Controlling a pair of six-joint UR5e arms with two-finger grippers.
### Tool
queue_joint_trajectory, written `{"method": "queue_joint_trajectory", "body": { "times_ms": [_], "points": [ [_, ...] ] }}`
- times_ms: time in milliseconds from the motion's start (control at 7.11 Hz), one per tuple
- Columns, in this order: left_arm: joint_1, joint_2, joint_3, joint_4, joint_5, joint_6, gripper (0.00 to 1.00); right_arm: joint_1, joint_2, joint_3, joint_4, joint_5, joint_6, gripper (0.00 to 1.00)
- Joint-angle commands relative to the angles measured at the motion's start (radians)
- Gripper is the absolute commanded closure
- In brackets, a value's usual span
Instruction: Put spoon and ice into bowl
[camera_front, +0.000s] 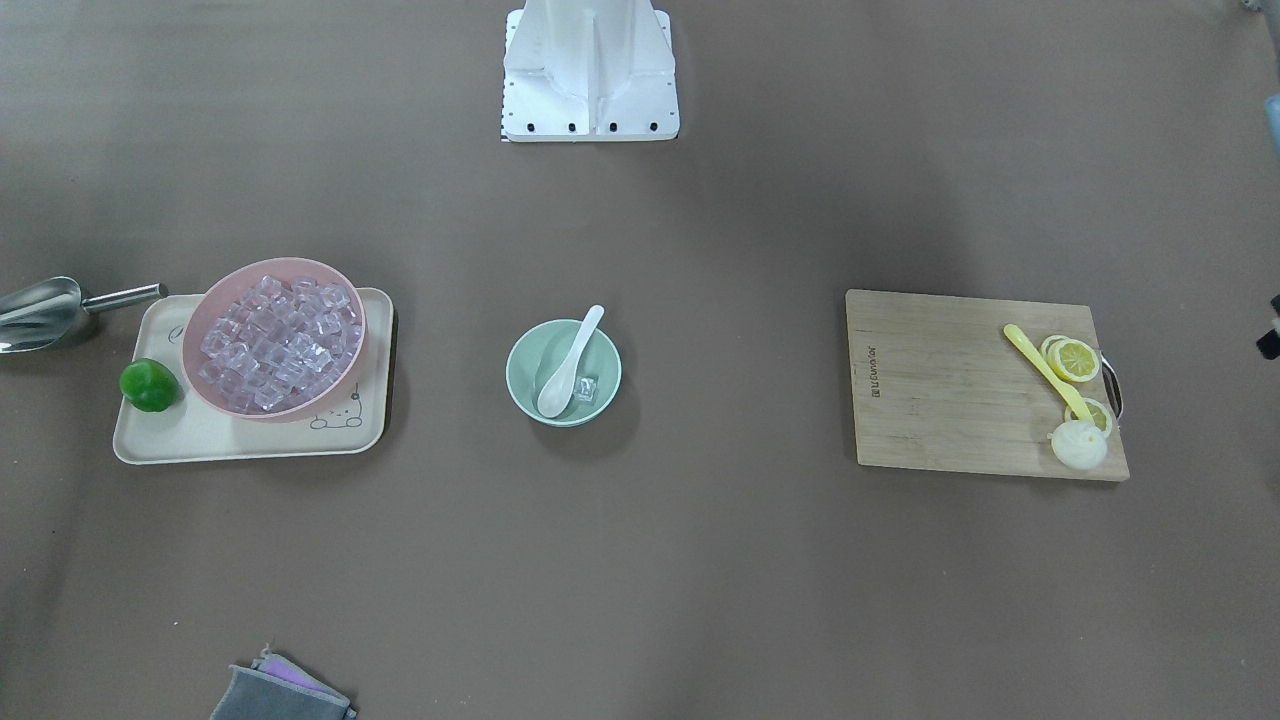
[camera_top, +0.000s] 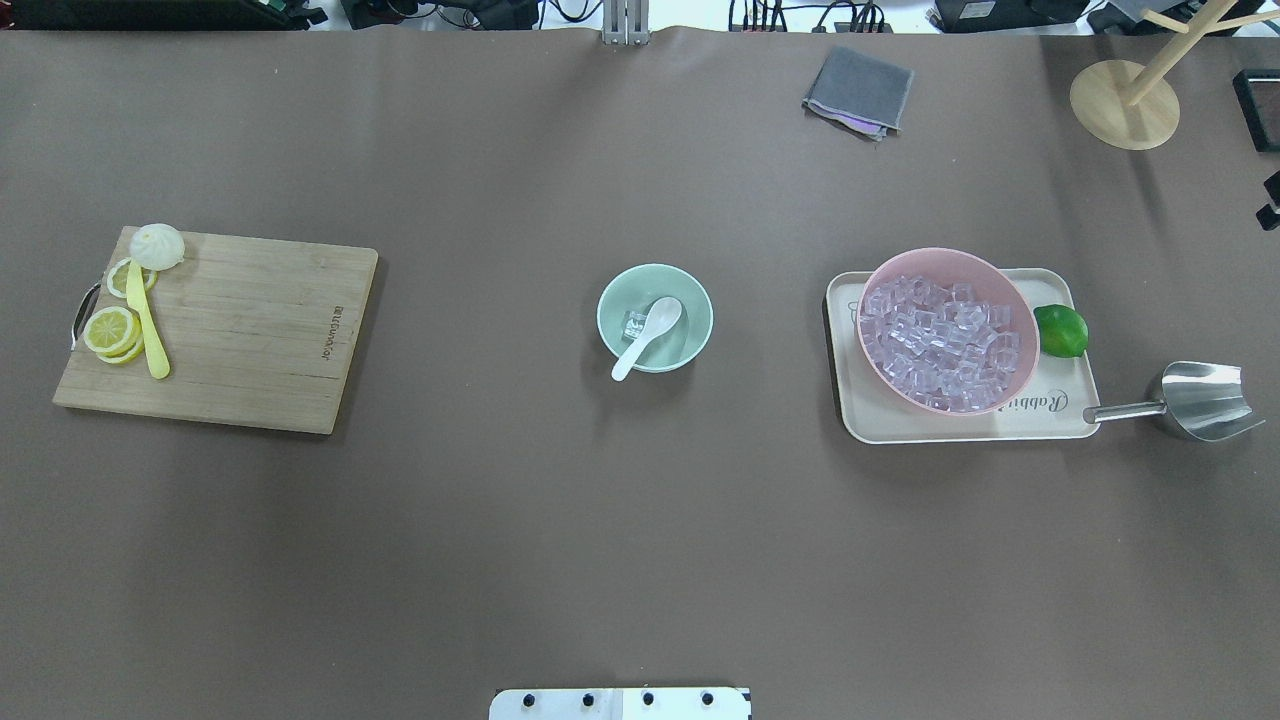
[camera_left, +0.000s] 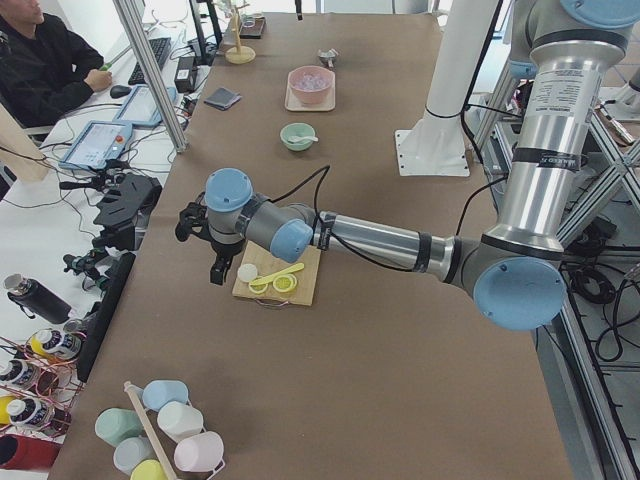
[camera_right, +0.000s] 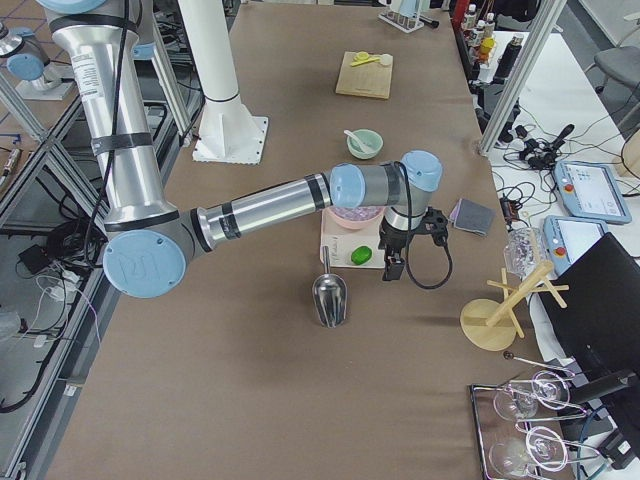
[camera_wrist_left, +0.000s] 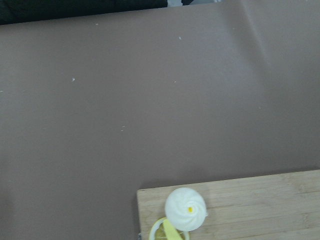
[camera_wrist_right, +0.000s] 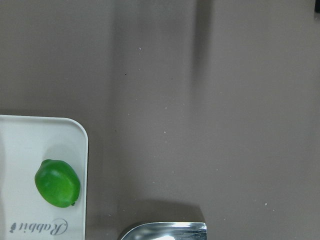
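Nearest the operators' edge of the table lies a folded grey cloth. Past it, things sit in a row across the middle. In the centre stands the mint-green bowl, and the white spoon is in it, scoop down on the bowl's floor and handle leaning out over the rim toward the robot. One clear ice cube lies in the bowl just beside the scoop. To one side is a cream tray carrying a pink bowl heaped with ice cubes and a lime next to it. A metal scoop lies on the table off the tray's end, its handle reaching the tray's corner. To the other side, well apart from the green bowl, a wooden cutting board holds lemon slices, a long yellow utensil and a small white bun. The left gripper hangs over the table just beyond the bun end of the board, and the right gripper hangs near the lime and scoop. Both are wide open, and I see nothing in them. Farthest back is the robot's white base.
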Motion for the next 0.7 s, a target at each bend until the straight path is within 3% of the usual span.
{"method": "queue_joint_trajectory", "body": {
  "times_ms": [0, 141, 562],
  "points": [
    [-0.086, 0.049, 0.001, 0.097, 0.0, 0.09, 0.02, 0.02, -0.045, -0.008, 0.02, -0.001, 0.015, 0.0],
    [-0.087, 0.092, -0.004, 0.097, 0.0, 0.09, 0.02, 0.063, -0.067, -0.003, 0.024, 0.118, 0.006, 0.0],
    [-0.084, 0.144, -0.016, 0.094, 0.007, 0.081, 0.02, 0.194, -0.19, 0.063, 0.012, 0.142, -0.175, 0.0]
  ]
}}
